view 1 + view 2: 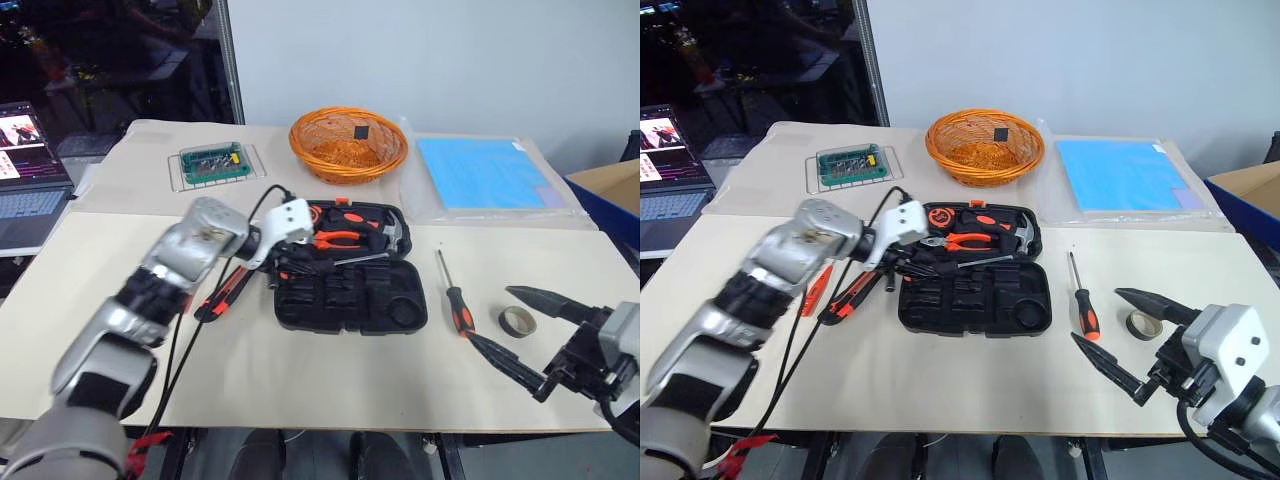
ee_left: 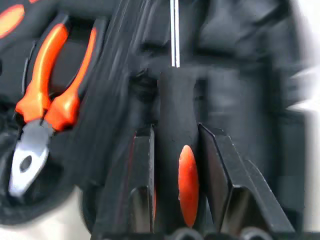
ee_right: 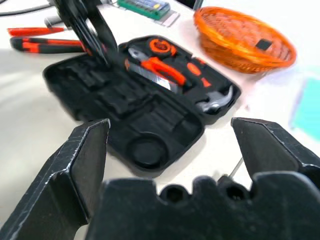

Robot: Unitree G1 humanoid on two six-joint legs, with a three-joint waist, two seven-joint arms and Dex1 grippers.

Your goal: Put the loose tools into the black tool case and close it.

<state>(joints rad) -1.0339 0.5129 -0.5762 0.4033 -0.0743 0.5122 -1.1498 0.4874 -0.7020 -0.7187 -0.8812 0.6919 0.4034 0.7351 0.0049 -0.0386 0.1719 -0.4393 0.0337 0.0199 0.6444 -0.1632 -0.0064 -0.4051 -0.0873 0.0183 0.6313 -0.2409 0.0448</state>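
From my head view, my left hand hangs over the open black case mid-worktop. My right hand is spread wide, empty, near the other screwdriver and tape roll. In my left wrist view, my fingers clamp a screwdriver; next I judge it needs lining up with its slot.

I find the open tool case mid-desk, pliers in its rear half. A basket sits behind it. Right of the case lie a screwdriver and a tape roll; a utility knife lies left.
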